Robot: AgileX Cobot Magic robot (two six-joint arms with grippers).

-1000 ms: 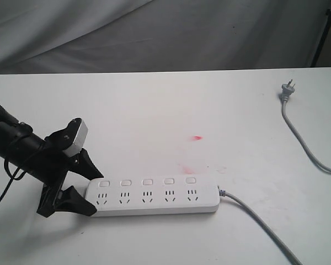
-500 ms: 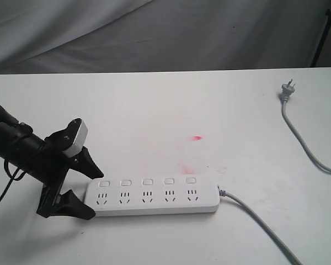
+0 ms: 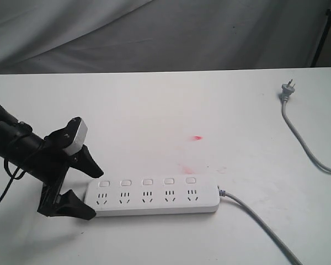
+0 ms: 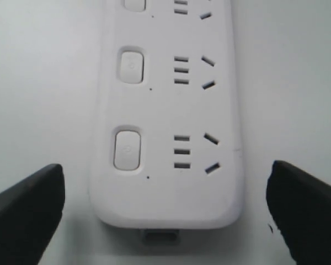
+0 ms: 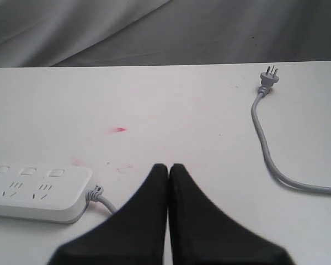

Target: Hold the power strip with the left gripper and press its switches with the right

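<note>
Exterior view shows the power strip [image 3: 154, 200] lying flat on the white surface [image 3: 154, 110], its cable-free end between the two black fingers of the left hand [image 3: 96, 192]. That hand is released and spread wide. In the left wrist view bare surface shows between each finger [image 4: 27, 207] and the strip's sides, so nothing is grasped. Five switches [image 3: 147, 181] run in a row away from the left hand, one beside each socket. A grey cable [image 3: 254, 218] leaves the end farthest from that hand. The right hand [image 5: 169, 168] is clenched on nothing, fingers pressed together, with the strip's cable end off to one side and apart from it. A grey plug [image 3: 287, 87] lies well away from both hands, and faint red marks [image 3: 197, 137] stain the surface ahead of the right hand's tips.
</note>
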